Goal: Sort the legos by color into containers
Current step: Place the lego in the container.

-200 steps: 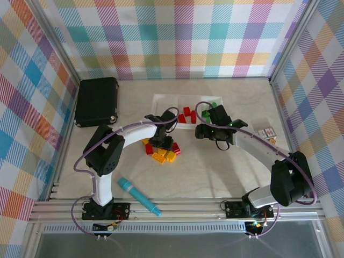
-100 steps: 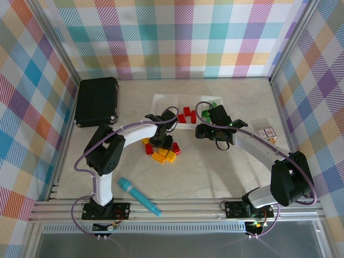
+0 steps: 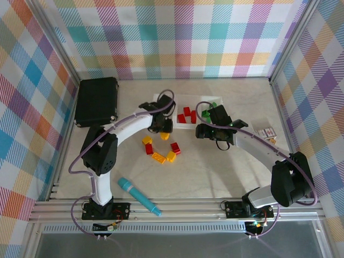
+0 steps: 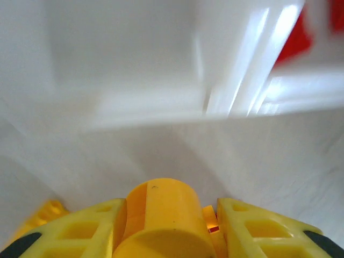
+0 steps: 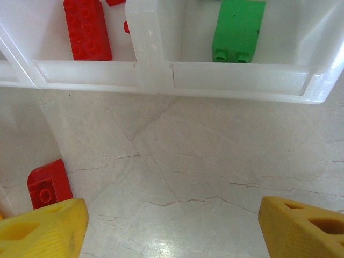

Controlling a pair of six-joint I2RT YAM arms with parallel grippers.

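- Tray [image 3: 173, 98] holding red legos [image 5: 87, 29] in its middle compartment, green legos [image 5: 236, 29] in its right.
- Left end effector [image 3: 161, 126] at tray's near left edge, pinching yellow lego [image 4: 161, 215].
- Right end effector [image 5: 172, 226] spread wide before tray's right compartment.
- Loose legos [image 3: 158, 157] on tabletop [image 3: 215, 166] before tray.

L arm [image 3: 126, 131] rises from its base at near edge, elbow bent, white forearm angling up and rt toward table centre. L gripper [image 3: 161, 126] pts down, yellow fingers [image 4: 258, 228] pinched close on a yellow lego [image 4: 161, 212]. R arm [image 3: 258, 148] has its elbow out at far rt, forearm running up-left to the wrist. R gripper [image 3: 206, 130] sits low, jaws spread wide, fingers [image 5: 43, 226] at opp. corners of wrist cam, nothing btwn them. The 2 grippers are near each other, not touching.
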